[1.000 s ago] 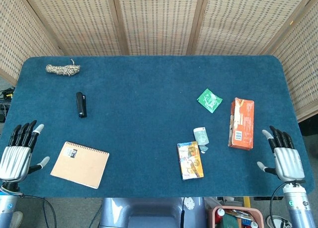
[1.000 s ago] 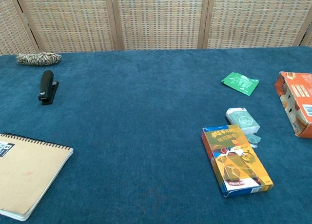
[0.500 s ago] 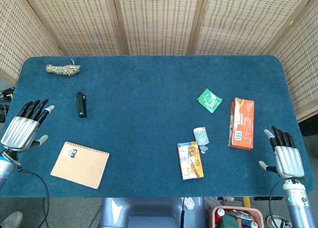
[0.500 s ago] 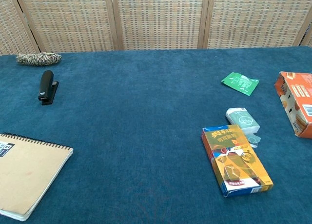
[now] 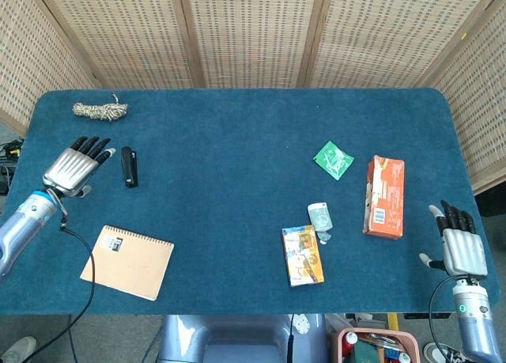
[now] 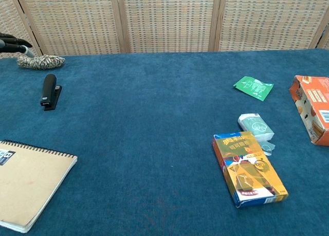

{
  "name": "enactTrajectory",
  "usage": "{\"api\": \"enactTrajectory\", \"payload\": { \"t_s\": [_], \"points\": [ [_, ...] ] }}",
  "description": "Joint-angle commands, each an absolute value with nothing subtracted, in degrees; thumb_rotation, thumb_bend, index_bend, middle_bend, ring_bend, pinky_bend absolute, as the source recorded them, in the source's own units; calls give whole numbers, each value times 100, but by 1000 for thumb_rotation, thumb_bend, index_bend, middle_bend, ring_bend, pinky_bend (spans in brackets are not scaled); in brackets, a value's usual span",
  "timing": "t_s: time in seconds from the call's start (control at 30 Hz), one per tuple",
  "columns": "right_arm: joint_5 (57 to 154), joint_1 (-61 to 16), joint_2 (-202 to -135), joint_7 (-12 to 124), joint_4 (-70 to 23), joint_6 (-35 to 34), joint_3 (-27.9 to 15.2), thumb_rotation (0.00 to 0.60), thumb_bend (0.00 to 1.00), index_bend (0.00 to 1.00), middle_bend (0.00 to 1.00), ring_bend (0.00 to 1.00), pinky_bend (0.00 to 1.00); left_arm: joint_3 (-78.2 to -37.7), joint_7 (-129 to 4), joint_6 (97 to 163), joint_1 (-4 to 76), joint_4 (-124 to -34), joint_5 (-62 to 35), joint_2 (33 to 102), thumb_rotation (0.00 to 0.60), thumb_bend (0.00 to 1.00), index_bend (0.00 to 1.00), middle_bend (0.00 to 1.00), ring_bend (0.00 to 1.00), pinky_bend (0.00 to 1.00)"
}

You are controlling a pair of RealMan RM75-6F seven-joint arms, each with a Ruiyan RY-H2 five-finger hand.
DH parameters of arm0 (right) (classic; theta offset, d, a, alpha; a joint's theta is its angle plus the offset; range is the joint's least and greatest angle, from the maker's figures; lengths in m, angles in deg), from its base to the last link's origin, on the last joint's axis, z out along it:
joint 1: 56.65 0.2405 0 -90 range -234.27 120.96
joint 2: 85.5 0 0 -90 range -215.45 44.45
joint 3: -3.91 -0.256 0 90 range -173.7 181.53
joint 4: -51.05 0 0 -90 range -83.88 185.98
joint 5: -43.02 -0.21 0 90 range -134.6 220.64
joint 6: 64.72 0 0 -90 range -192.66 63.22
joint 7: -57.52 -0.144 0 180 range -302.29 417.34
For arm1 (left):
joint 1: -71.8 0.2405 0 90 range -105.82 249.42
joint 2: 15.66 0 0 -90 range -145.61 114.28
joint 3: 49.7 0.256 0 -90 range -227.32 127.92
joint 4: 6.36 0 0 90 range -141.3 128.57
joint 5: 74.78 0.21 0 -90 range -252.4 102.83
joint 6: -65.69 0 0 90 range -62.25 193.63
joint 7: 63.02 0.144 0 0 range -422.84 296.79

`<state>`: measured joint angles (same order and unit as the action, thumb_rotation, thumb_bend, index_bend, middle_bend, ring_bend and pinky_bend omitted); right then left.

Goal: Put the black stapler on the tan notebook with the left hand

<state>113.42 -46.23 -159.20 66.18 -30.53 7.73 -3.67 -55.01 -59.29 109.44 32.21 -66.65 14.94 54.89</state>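
reaching in from the table's near-left edge, the left hand (image 5: 77, 166) has swung forward and inward over the last second and now hovers just to the left of the black stapler (image 5: 129, 166), fingers spread and holding nothing. a second ago it sat beside the tan notebook (image 5: 127, 262); now it is level with the stapler, and its fingertips (image 6: 11, 42) poke into the top-left corner of the chest view, where no hand showed before. the stapler itself has not moved: it lies flat on the blue table (image 5: 237, 134), lengthwise pointing away from the robot, below the bundle of twine (image 5: 100, 110) and well apart from the notebook, which rests nearer the front edge with its spiral binding along the far side.

the right hand (image 5: 459, 247) has drifted slightly back at the near-right corner, fingers apart and empty, clear of the orange box (image 5: 383, 195), the green packet (image 5: 333, 159), the colourful box (image 5: 302, 255) and the small pale packet (image 5: 320, 216).

so the approach looks nearly complete, but no grasp has begun; the hand likely needs to shift right over the stapler and close around its narrow body before carrying it to the notebook
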Motion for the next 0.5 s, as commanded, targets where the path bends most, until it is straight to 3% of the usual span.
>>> {"api": "enactTrajectory", "payload": {
  "t_s": [0.03, 0.5],
  "points": [
    [11281, -4615, -15949, 6578, -2970, 728, -395, 600, 95, 0, 0, 0, 0, -5359, -5982, 10682, 2957, -6293, 1585, 5805, 600, 247, 102, 0, 0, 84],
    [11008, -4661, -15987, 6259, -2580, 574, -494, 600, 95, 0, 0, 0, 0, -4958, -6288, 10079, 2289, -4977, 1757, 6770, 600, 259, 102, 0, 0, 88]
  ]
}}
